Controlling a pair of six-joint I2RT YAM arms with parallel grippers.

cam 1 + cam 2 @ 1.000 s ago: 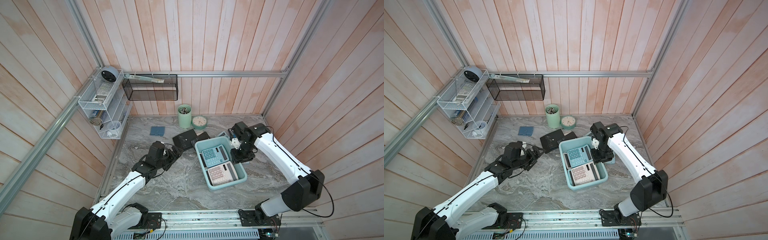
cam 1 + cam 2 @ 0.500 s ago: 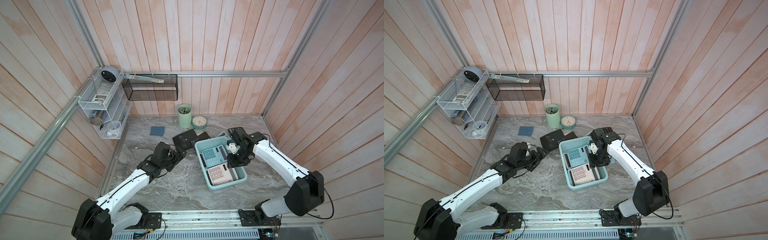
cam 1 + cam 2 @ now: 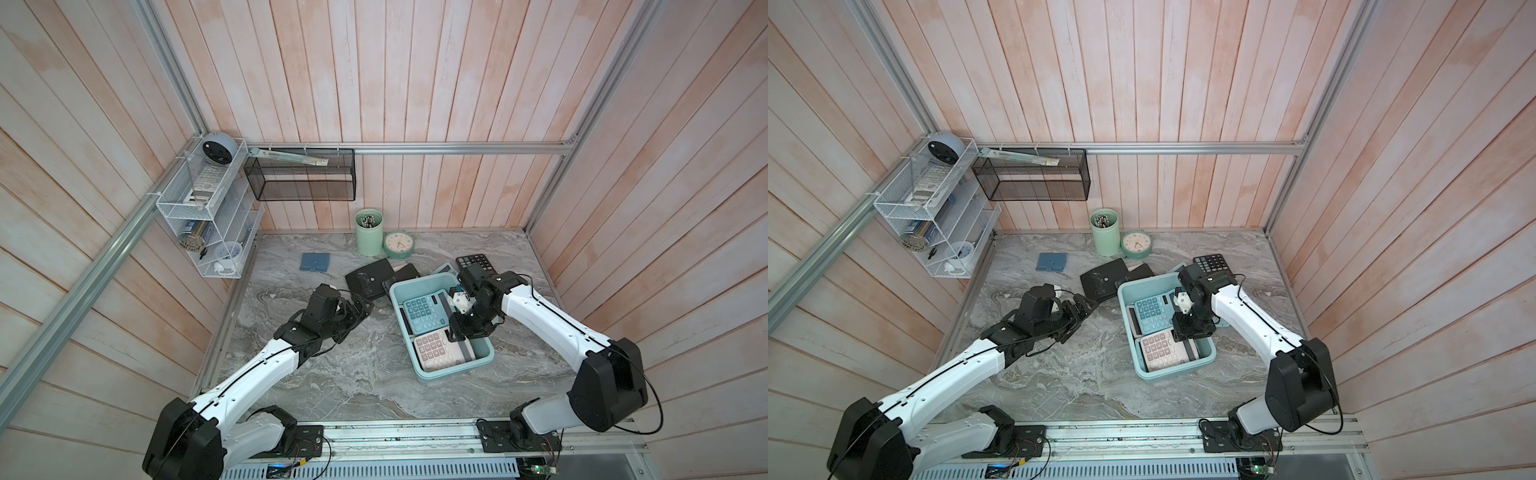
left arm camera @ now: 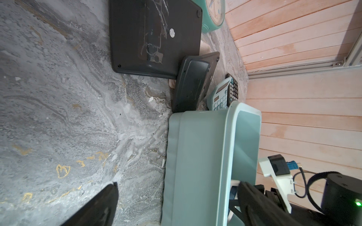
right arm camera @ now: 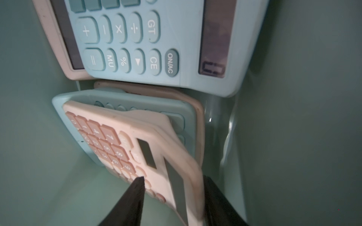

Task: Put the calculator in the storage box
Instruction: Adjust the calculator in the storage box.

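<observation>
The light aqua storage box (image 3: 419, 376) (image 3: 1142, 376) stands right of the table's middle. In it lie an aqua calculator (image 3: 424, 313) (image 5: 147, 49) at the far end and a pink calculator (image 3: 436, 353) (image 5: 137, 146) at the near end, stacked on others. My right gripper (image 3: 459, 340) (image 5: 174, 179) reaches down into the box and is closing around the pink calculator's display end, which tilts up between the fingers. My left gripper (image 3: 357, 309) (image 4: 179, 187) is open and holds nothing, just left of the box's outer wall (image 4: 195, 156).
Two dark calculators (image 3: 370, 278) (image 3: 401, 274) lie face down behind the box. A black one (image 3: 476, 262) and an aqua one (image 3: 444, 268) lie at the back right. A green pen cup (image 3: 369, 232), a clock (image 3: 398, 244) and a blue pad (image 3: 316, 262) stand near the back wall.
My right gripper has moved from beside the aqua calculator toward the front of the box, down onto the pink calculator. The left gripper has edged slightly toward the box.
</observation>
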